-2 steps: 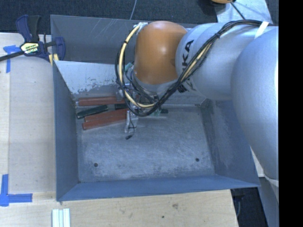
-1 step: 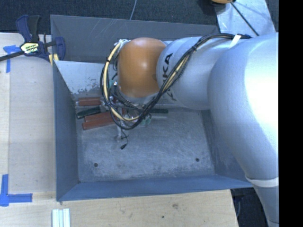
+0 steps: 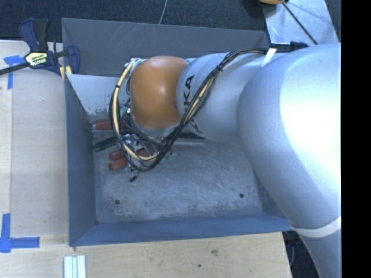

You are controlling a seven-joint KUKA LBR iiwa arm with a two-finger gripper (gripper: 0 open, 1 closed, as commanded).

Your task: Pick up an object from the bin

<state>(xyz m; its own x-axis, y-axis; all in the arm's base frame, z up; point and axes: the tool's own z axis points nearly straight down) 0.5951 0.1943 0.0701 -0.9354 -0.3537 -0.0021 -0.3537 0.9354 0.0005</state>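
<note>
My gripper [image 3: 131,141] shows as a dark body under the orange cover, low over the left part of the bin. It is mostly hidden by the cover and cables. Just left of it lies a dark thin stick [image 3: 102,145], pointing out from beneath it. A small reddish-brown block [image 3: 117,161] rests on the bin floor right below the stick, close to the gripper's lower left side. Another reddish-brown piece [image 3: 104,124] lies a little higher, by the left wall. A tiny dark bit [image 3: 133,178] sits on the floor beneath the cables.
The large silver arm spans the bin's right half and hides its back right part. The left wall stands close to the loose things. Bare grey floor stretches along the front and middle.
</note>
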